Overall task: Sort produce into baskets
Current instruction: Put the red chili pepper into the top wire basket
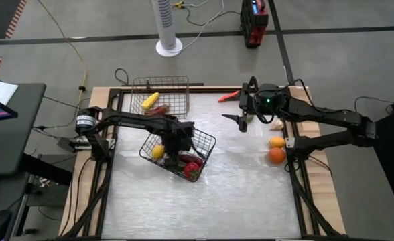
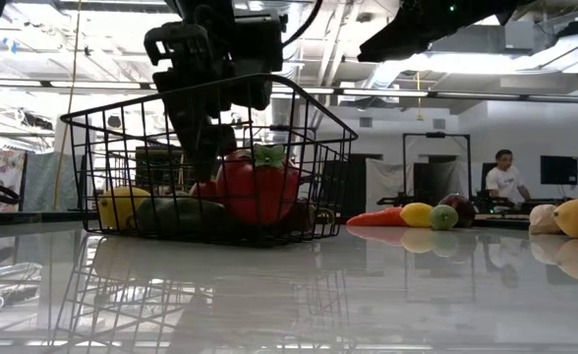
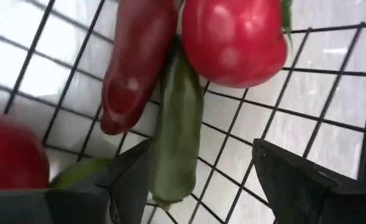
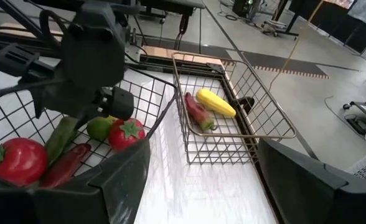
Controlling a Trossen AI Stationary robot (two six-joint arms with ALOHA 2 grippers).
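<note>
from above, the left gripper [image 1: 177, 142] reaches down into the dark wire basket [image 1: 207, 142], which sits askew near the middle of the white table [image 1: 204, 207]. a yellow round fruit [image 1: 158, 152] and red produce [image 1: 191, 169] lie inside it. behind it stands the lighter wire basket [image 1: 177, 82], holding a yellow corn [image 1: 150, 101]. the right gripper [image 1: 244, 110] hovers over the table's far right side, its fingers apart and empty; two orange fruits [image 1: 277, 150] rest near the right edge.

at table level, the left gripper [image 2: 202, 118] hangs inside the dark basket [image 2: 318, 128] above a red tomato [image 2: 255, 187], with more produce lined up on the table at right and a person in a white shirt [image 2: 505, 177] in the room beyond.

the left wrist camera shows its fingers [image 3: 295, 180] spread, one on either side of a green pepper [image 3: 177, 137] that lies on the basket's wire floor beside a long red pepper [image 3: 136, 62] and the tomato [image 3: 233, 40]; nothing is clamped.

the right wrist camera, over open fingers [image 4: 307, 180], looks at both baskets: the corn [image 4: 215, 102] and a red pepper [image 4: 197, 112] in the lighter one [image 4: 258, 93].
</note>
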